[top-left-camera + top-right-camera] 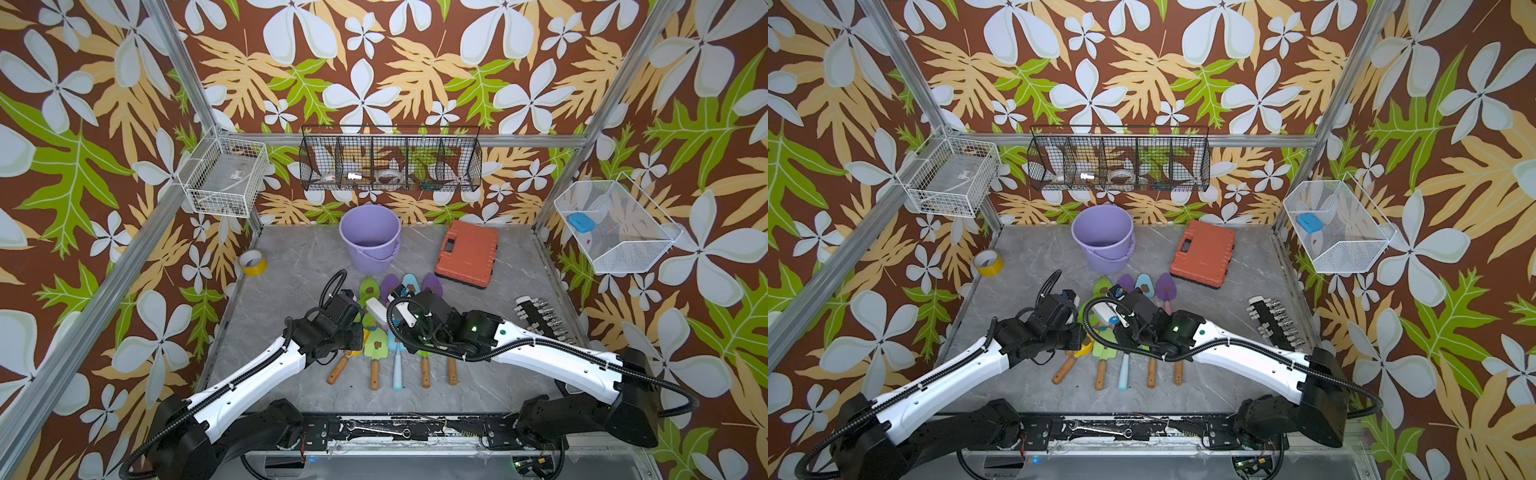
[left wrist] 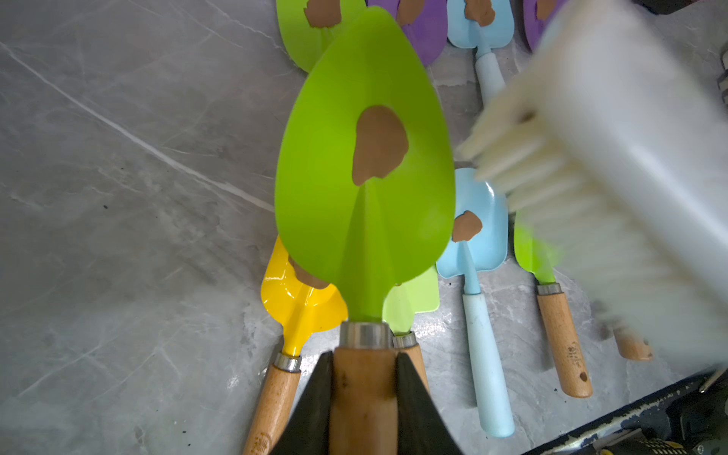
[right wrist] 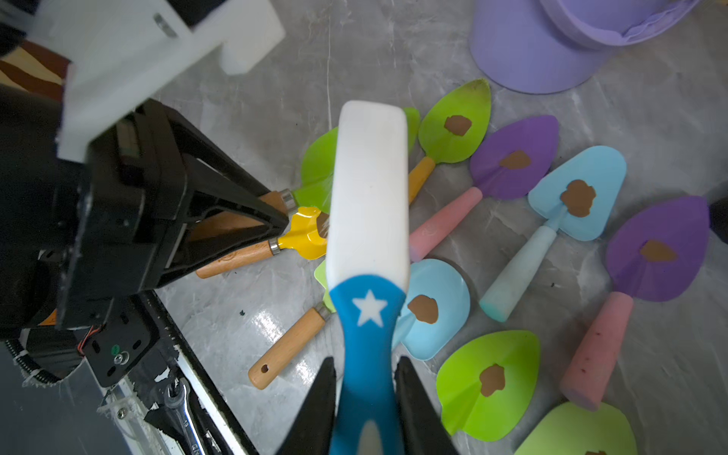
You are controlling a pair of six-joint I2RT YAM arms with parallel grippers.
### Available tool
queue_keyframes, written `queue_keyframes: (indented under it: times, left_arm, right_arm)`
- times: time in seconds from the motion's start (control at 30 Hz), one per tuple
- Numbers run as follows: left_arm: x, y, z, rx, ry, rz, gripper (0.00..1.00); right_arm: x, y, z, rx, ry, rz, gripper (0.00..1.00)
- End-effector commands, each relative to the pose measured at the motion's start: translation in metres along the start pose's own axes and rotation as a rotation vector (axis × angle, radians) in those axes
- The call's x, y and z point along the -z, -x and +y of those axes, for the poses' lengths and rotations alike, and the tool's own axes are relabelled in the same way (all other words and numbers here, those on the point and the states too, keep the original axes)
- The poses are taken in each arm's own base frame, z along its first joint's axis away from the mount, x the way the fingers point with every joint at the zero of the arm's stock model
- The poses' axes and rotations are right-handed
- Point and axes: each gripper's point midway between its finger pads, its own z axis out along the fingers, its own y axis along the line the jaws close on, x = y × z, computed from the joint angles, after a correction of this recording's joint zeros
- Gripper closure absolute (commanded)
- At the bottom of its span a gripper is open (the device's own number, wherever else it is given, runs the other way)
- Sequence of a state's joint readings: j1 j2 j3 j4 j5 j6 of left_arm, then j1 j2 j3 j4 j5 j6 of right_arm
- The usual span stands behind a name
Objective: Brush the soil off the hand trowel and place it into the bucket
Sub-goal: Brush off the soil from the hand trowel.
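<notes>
1. Your left gripper has its fingers pinched narrow on the wooden handle of the green trowel, right behind the metal collar. Make sure that squeeze is firm, because the brush will push on the blade.
2. Your right gripper is closed on the blue handle of the brush. The grip looks square, so steer with the wrist.
3. The soil is one brown blob stuck in the middle of the blade, which is raised above the other trowels lying on the worktop.
4. The bristles hang just beside the blade's edge. They are blurred and, as far as I can tell, not on the blob.
5. Set the bristles down on the collar side of the blob and sweep toward the tip in short strokes. The blob looks flat and sticky, so you will likely need pressure at its rim to peel it.
6. The bucket stands upright at the middle of the worktop's far edge, well apart from the blade. Head there only once the blade is clean.
</notes>
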State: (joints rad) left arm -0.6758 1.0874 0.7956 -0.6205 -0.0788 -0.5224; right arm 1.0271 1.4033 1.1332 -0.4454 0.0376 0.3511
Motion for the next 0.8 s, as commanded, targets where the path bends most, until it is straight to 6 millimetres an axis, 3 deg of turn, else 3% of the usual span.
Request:
queue_keyframes:
  times: [0.0,0.27,0.43,0.6,0.77]
  left_arm:
    - [0.004,0.006,0.001,-0.021,0.022,-0.014,1.00]
    - [0.009,0.014,0.001,-0.065,0.062,-0.006,1.00]
    - [0.010,0.014,-0.001,-0.104,0.089,0.011,1.00]
    - [0.013,0.015,-0.001,-0.132,0.102,0.022,1.00]
    - [0.020,0.018,0.002,-0.168,0.125,0.019,1.00]
  right_arm:
    - [-0.005,0.002,0.008,0.048,0.034,0.033,1.00]
    - [-0.028,-0.003,0.009,0.070,0.013,0.119,1.00]
    - [-0.041,0.004,-0.015,0.077,-0.147,0.145,1.00]
    - [-0.038,0.025,-0.030,0.094,-0.249,0.113,1.00]
    - [-0.027,0.039,-0.019,0.091,-0.198,0.090,1.00]
